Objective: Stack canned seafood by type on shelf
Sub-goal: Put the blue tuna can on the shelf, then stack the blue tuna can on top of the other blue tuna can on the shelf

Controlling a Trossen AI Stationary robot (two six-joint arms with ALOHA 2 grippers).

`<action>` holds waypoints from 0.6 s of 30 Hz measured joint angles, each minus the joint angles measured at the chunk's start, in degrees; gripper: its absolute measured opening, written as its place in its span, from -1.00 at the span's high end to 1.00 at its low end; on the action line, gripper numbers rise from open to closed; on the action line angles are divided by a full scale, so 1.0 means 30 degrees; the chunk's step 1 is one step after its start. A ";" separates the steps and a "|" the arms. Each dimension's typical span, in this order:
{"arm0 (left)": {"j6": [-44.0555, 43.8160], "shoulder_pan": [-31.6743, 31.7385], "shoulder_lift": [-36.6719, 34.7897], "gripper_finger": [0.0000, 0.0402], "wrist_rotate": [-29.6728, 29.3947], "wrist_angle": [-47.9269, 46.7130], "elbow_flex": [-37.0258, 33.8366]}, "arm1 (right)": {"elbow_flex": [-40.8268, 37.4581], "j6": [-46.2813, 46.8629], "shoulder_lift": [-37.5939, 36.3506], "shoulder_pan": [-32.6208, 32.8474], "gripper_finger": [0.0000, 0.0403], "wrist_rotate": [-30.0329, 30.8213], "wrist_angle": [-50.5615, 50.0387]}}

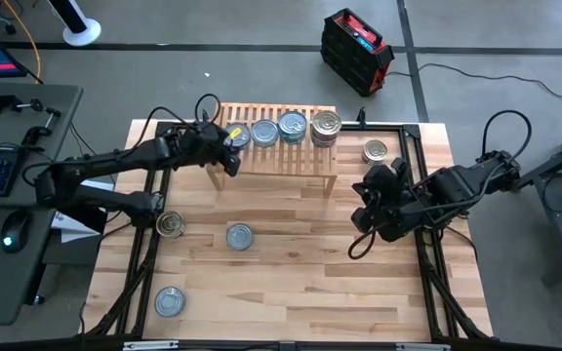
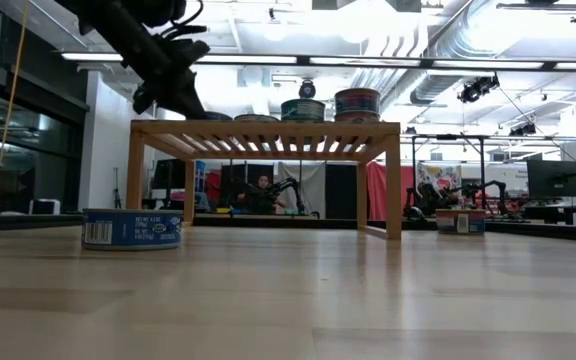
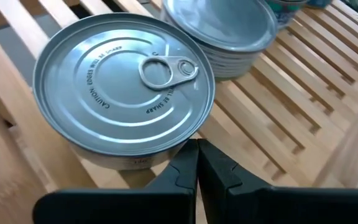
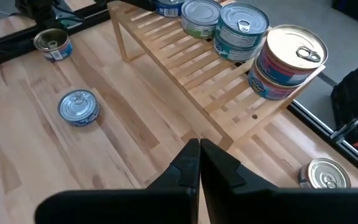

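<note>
The light-wood shelf [image 1: 279, 159] stands at the table's far side and carries a row of tins: two silver-lidded ones [image 1: 237, 135] [image 1: 264, 132], a blue-labelled stack [image 1: 293, 125] and a gold-lidded stack [image 1: 326, 127]. My left gripper [image 1: 226, 148] is shut at the shelf's left end, its tips [image 3: 197, 152] beside the leftmost silver tin [image 3: 123, 93], which rests flat on the slats. My right gripper [image 1: 362, 232] is shut in the air over the table to the right of the shelf, holding nothing [image 4: 199, 149]. My left gripper comes slanting down from the table's left with its shut fingertips [image 3: 188, 155] right at the lower side wall [image 3: 138, 160] of the leftmost silver tin. That tin sits flat on the shelf slats. I cannot tell whether the tips touch it.
On the tabletop lie a gold-lidded tin [image 1: 171, 224], two silver-blue tins [image 1: 239, 236] [image 1: 169, 300] and another gold tin [image 1: 376, 151] right of the shelf. A black frame [image 1: 420, 195] runs along the table's sides. The near half of the table shows bare wood.
</note>
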 joint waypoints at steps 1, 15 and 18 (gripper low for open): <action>-0.0004 0.0072 0.0000 1.00 -0.0001 0.0004 0.0000 | 0.0000 -0.0070 0.0000 0.0000 1.00 0.0004 0.0000; -0.3933 -0.5236 -0.3960 1.00 0.0542 -0.3753 -0.0007 | -0.0073 -0.6918 0.1030 -0.0905 1.00 -0.4511 0.5264; -0.5127 -0.9225 -0.4272 1.00 -0.1048 -0.3753 -0.0007 | -0.1751 -0.8628 0.1719 -0.1931 1.00 -0.8015 0.6934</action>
